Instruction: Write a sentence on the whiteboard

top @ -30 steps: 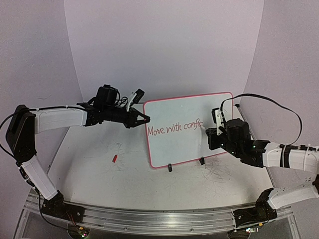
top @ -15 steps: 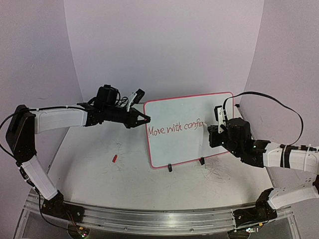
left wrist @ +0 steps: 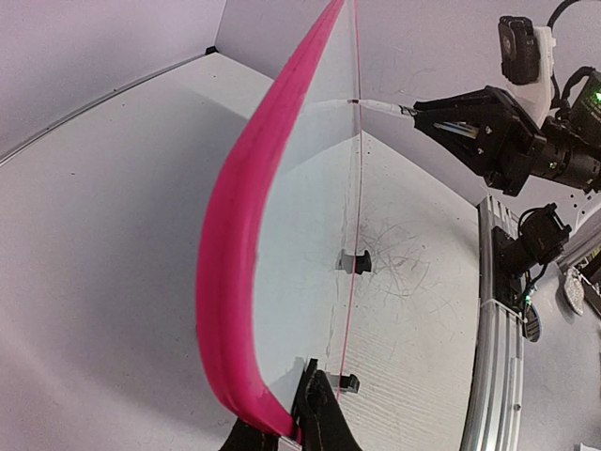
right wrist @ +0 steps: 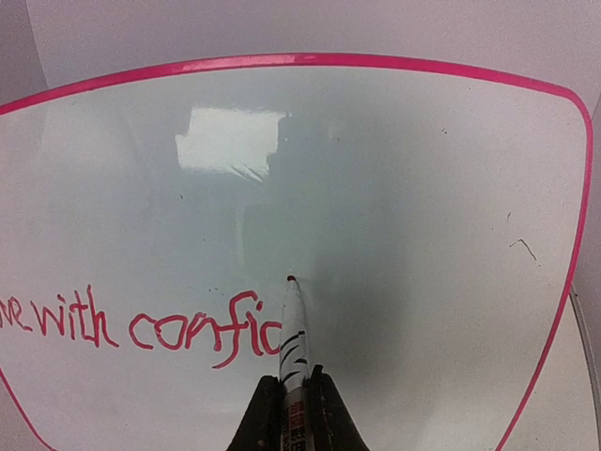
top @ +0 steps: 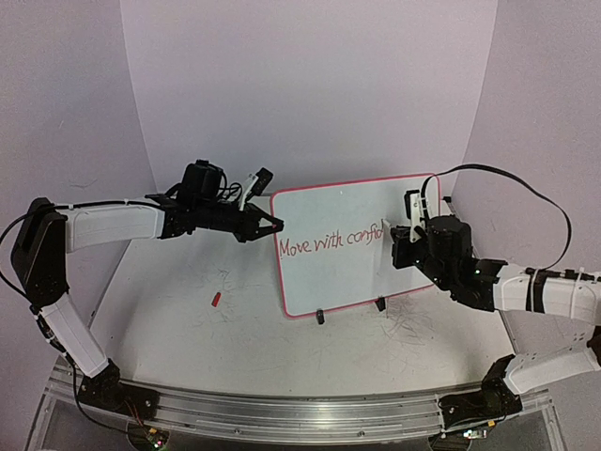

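Observation:
The whiteboard (top: pixel 357 211) stands upright on two black clip feet at mid table. Red lettering (top: pixel 329 243) on it reads "Move with confic". My left gripper (top: pixel 272 225) is shut on the board's left red rim; in the left wrist view the jaws pinch the rim (left wrist: pixel 239 282) at the bottom edge of the frame. My right gripper (top: pixel 399 246) is shut on a white marker (right wrist: pixel 295 329), whose red tip touches the board just right of and above the last letter. The right wrist view shows the board face (right wrist: pixel 404 188) and the lettering (right wrist: pixel 202 334).
A small red cap (top: pixel 215 300) lies on the table left of the board. Grey scribble marks (top: pixel 413 327) cover the table in front of the board's right foot. Curved white walls enclose the back and sides.
My right gripper has risen and moved slightly left, carrying the marker tip up along the board after the last letter. The left arm and the board have not moved.

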Robot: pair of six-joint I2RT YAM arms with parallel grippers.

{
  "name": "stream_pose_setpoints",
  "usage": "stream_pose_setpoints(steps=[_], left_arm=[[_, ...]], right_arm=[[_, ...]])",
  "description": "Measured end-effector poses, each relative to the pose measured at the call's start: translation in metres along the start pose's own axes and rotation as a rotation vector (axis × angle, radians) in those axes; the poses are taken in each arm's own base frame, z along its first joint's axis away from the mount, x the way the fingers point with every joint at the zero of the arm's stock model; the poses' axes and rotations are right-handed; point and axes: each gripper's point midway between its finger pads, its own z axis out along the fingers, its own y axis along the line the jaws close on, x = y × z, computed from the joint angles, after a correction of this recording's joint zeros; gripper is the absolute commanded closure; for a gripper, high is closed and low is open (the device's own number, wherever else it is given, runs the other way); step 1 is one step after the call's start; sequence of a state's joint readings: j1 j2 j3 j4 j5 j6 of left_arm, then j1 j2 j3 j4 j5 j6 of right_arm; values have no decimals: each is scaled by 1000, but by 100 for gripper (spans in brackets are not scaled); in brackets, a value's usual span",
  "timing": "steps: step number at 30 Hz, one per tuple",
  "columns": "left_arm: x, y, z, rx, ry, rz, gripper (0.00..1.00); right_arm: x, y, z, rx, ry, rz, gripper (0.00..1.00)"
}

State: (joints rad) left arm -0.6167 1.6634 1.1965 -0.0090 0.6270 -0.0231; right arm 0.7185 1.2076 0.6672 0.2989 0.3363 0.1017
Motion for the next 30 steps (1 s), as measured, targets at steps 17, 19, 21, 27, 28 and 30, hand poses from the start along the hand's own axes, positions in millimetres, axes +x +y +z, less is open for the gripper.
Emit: stream_pose_setpoints(steps=[17, 19, 21, 27, 28, 30], left_arm=[[0, 0, 0, -1, 0, 0, 100], [0, 0, 0, -1, 0, 0, 100], [0, 0, 0, -1, 0, 0, 100], [0, 0, 0, -1, 0, 0, 100], [0, 0, 0, -1, 0, 0, 100], [0, 0, 0, -1, 0, 0, 100]], right_arm=[[25, -2, -5, -13, 67, 6, 100], [28, -2, -5, -14, 75, 6, 100], [29, -2, -5, -15, 78, 8, 100], [31, -2, -5, -17, 84, 11, 100], [31, -2, -5, -17, 86, 11, 100], [32, -2, -5, -18, 90, 11, 100]])
